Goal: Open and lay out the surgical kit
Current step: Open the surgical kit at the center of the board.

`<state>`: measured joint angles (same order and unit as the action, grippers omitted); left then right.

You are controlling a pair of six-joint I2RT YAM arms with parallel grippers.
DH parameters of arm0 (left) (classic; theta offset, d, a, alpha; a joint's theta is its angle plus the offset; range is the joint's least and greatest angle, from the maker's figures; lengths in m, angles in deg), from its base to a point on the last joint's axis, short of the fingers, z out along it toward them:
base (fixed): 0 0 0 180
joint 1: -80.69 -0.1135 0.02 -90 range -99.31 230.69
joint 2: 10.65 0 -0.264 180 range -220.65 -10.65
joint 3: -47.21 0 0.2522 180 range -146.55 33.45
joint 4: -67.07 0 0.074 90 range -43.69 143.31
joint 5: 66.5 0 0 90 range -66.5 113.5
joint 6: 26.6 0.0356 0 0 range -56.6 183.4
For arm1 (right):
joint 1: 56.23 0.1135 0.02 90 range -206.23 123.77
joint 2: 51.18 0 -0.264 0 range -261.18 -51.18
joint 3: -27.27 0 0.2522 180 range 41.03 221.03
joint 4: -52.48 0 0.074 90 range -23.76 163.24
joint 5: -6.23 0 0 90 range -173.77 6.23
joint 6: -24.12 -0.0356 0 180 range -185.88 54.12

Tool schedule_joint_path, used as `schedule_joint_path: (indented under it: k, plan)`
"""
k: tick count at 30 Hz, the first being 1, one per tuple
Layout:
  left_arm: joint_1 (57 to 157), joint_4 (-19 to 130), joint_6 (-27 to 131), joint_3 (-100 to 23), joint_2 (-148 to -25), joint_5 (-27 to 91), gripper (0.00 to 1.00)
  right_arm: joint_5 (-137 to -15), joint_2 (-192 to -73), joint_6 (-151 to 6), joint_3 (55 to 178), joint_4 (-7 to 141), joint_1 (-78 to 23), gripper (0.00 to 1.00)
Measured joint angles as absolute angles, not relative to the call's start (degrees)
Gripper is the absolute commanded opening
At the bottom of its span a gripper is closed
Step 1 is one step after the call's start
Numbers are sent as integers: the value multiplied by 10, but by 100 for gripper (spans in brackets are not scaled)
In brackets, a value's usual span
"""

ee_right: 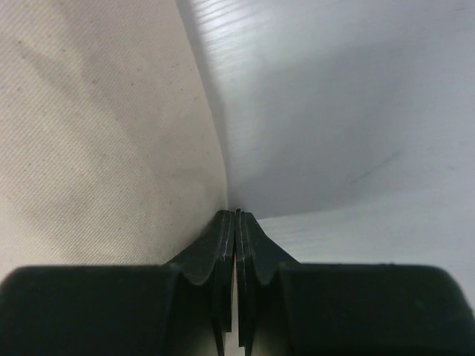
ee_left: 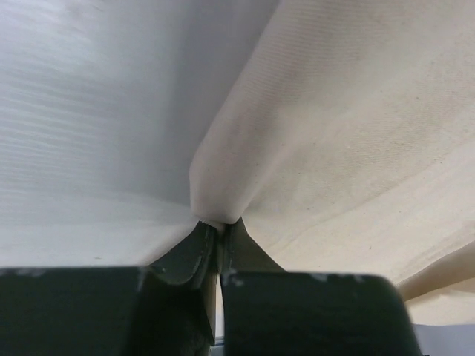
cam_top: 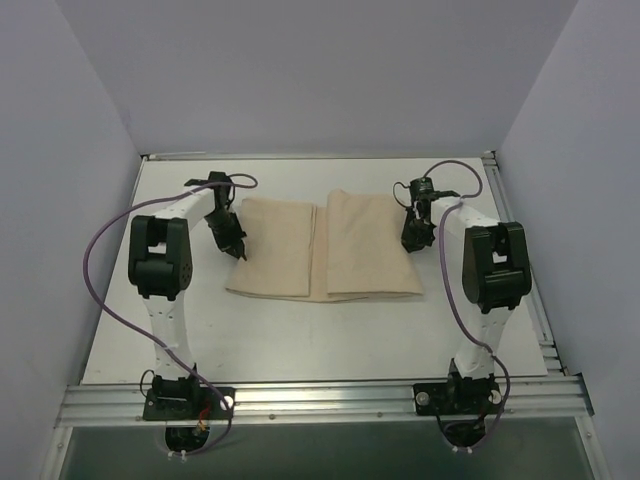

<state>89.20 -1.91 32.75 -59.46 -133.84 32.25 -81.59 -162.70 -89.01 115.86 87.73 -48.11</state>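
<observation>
The surgical kit's beige cloth wrap (cam_top: 325, 247) lies folded on the white table, with two flaps meeting at a middle seam. My left gripper (cam_top: 238, 250) is at the wrap's left edge and is shut on a pinched fold of cloth (ee_left: 217, 211), which rises from the fingertips. My right gripper (cam_top: 413, 240) is at the wrap's right edge. Its jaws are shut with the cloth edge (ee_right: 215, 170) running into the tips, slightly lifted and casting a shadow. The steel tray and instruments are hidden.
The white table (cam_top: 300, 340) is walled by grey-lilac panels on three sides. A metal rail (cam_top: 320, 398) runs along the near edge and holds both arm bases. Purple cables loop beside each arm.
</observation>
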Motion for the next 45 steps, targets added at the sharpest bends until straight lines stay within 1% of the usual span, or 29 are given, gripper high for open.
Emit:
schedule_joint_path:
  k: [4,9,10,11,12,13,14,16,17,18,20,22,24,28,30,32,35,39,42,45]
  plan:
    - [847,-34,346,-623,-1351,301,2,-792,-1640,-904,1176,879,-460,0]
    - [800,-43,365,-670,-1372,262,2,-770,-1682,-912,1233,880,-432,0]
    - [791,-43,367,-673,-1373,257,4,-767,-1692,-912,1247,880,-427,0]
    - [784,-44,368,-675,-1373,252,13,-764,-1701,-912,1259,879,-424,0]
    - [775,-46,370,-676,-1373,248,22,-763,-1708,-911,1269,880,-422,4]
    - [771,-48,372,-677,-1373,244,27,-764,-1714,-910,1279,881,-421,10]
    - [766,-48,374,-677,-1373,241,32,-766,-1720,-907,1292,886,-421,21]
    - [758,-50,376,-677,-1373,236,43,-776,-1733,-899,1323,904,-421,35]
    - [756,-50,377,-676,-1373,234,51,-786,-1737,-893,1340,914,-421,50]
    - [756,-49,379,-675,-1372,233,71,-800,-1738,-886,1361,926,-419,55]
    - [755,-47,381,-668,-1369,231,75,-829,-1738,-871,1408,954,-416,64]
    - [754,-44,381,-655,-1362,230,79,-854,-1738,-861,1467,975,-405,67]
    - [753,-42,382,-641,-1354,229,80,-875,-1739,-856,1527,991,-384,69]
    - [751,-40,386,-631,-1346,229,79,-900,-1746,-867,1632,1003,-304,71]
    - [750,-36,387,-628,-1346,231,74,-912,-1762,-879,1672,1007,-255,71]
    - [750,-32,387,-624,-1346,237,66,-927,-1800,-896,1725,1014,-208,69]
    - [750,-28,391,-619,-1344,243,64,-951,-1871,-915,1787,1026,-154,68]
    - [747,-18,391,-608,-1336,249,64,-995,-1925,-928,1788,1047,-121,66]
    - [745,-8,390,-597,-1329,255,64,-1027,-1939,-931,1783,1062,-114,61]
    - [744,-1,386,-588,-1323,258,63,-1057,-1944,-934,1783,1068,-112,57]
